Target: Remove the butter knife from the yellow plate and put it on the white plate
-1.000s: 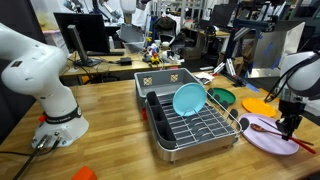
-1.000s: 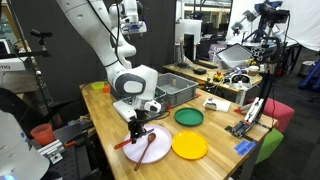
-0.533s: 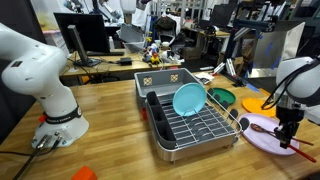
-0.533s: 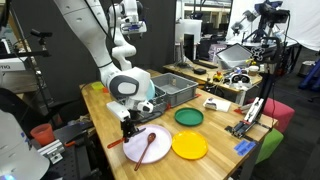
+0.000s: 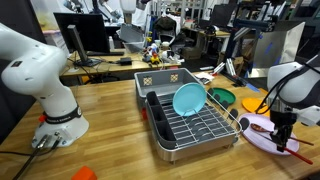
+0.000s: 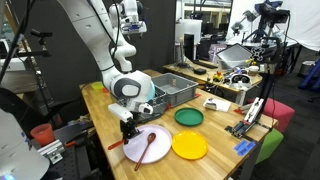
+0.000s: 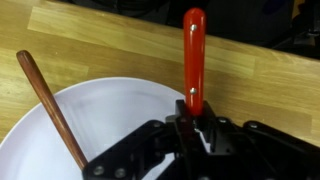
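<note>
Your fingers (image 7: 213, 132) pinch a red handle (image 7: 193, 50) at the edge of the white plate (image 7: 120, 115). The butter knife (image 7: 49, 105) is held over that plate.

butter knife (image 7: 193, 55): glossy red, straight, rounded end. Clamped in end effector (image 7: 193, 122) over the white plate (image 7: 120, 110) near its rim; free end pokes past the rim over the counter (image 7: 100, 45). white plate: pale, round, shallow, flat on counter. yellow plate (image 6: 190, 146): orange-yellow, smaller, flat, just beside white plate.
</note>
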{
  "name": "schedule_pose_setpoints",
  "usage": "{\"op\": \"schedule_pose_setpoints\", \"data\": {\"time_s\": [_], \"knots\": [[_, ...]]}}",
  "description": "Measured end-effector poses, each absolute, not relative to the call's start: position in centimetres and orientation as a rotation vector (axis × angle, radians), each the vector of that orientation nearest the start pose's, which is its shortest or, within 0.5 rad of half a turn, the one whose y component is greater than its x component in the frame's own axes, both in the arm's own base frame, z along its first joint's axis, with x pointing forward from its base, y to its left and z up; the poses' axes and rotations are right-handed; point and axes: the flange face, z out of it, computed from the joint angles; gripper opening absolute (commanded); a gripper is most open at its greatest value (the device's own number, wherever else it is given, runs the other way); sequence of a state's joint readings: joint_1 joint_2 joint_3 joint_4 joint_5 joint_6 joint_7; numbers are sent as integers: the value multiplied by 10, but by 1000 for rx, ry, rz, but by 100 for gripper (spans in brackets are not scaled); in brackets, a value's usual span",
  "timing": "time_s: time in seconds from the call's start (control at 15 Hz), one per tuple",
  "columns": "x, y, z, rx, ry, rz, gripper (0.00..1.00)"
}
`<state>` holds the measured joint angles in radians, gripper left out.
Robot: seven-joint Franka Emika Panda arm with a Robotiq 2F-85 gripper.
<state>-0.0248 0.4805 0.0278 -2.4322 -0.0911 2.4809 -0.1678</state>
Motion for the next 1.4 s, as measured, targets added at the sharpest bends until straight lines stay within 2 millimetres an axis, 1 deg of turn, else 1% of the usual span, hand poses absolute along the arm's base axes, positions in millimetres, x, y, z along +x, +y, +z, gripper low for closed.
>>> {"op": "schedule_pose_setpoints", "data": {"time_s": [0.2, 0.4, 0.47, 0.53, 0.73, 0.8, 1.13, 1.2, 1.4], "knots": [[435, 3, 77, -3030, -393, 695, 4], [450, 0, 74, -3038, -399, 700, 4], [454, -2, 74, -3042, -402, 701, 14], [456, -3, 73, -3045, -403, 704, 36], [459, -6, 71, -3042, -403, 733, 55], [459, -6, 70, -3038, -402, 749, 63], [453, -4, 68, -3006, -407, 842, 96], [454, -3, 68, -3003, -409, 847, 99], [458, -3, 76, -3011, -414, 823, 100]]}}
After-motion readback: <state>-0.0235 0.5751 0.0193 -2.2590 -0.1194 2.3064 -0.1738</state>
